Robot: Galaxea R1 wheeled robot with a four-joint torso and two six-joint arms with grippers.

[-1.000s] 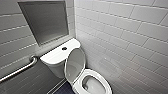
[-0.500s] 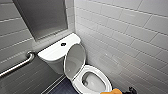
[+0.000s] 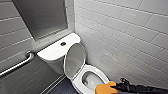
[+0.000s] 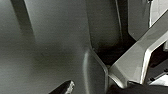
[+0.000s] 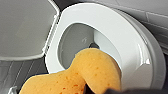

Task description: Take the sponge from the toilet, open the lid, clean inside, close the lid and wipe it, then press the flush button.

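The white shiny toilet (image 3: 98,75) stands in the corner by a white tiled wall (image 3: 130,37). Its smooth white oval lid (image 3: 75,58) is up and leans back against the white tank. The small round dark flush button (image 3: 63,43) sits in the middle of the tank top. The white seat ring is down, and you can see into the bowl.

The right claw (image 3: 115,86) is black and squeezes the small orange sponge (image 3: 103,88) tight. The sponge is at the front rim of the bowl, on the side near the tiled wall. In the right wrist view, the sponge (image 5: 85,72) hangs over the seat ring and part of the bowl opening.

A shiny metal grab bar (image 3: 17,65) is on the grey wall beside the tank. For the left claw (image 4: 65,88), I cannot tell if it is open or closed.
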